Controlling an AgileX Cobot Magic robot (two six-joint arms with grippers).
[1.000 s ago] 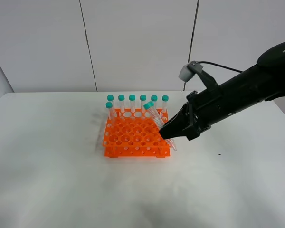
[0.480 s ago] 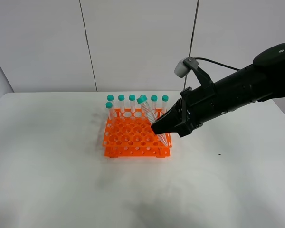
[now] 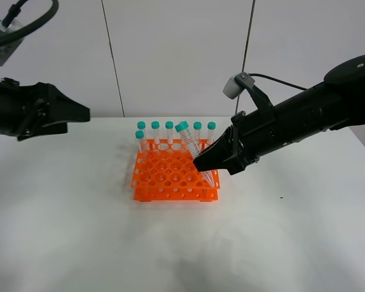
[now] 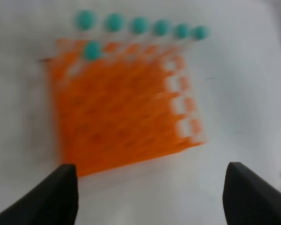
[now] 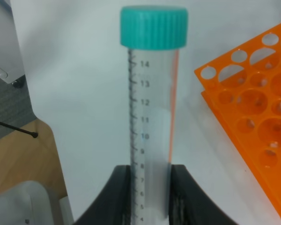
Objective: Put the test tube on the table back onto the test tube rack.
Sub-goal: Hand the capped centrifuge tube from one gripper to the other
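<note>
Right claw [image 3: 202, 165] was clamped on the test tube [image 3: 189, 143]. It held the tube tilted over the right side of the orange test tube rack [image 3: 164, 176] at centre frame, with the teal cap leaning toward the upper left. Whether the tip sat in a hole could not be told. Left claw [image 3: 79, 113], fingers apart, hovered at the upper left, well apart from the rack. Other teal-capped tubes [image 3: 155, 131] lined the rack's far row on the white table [image 3: 79, 231].
</note>
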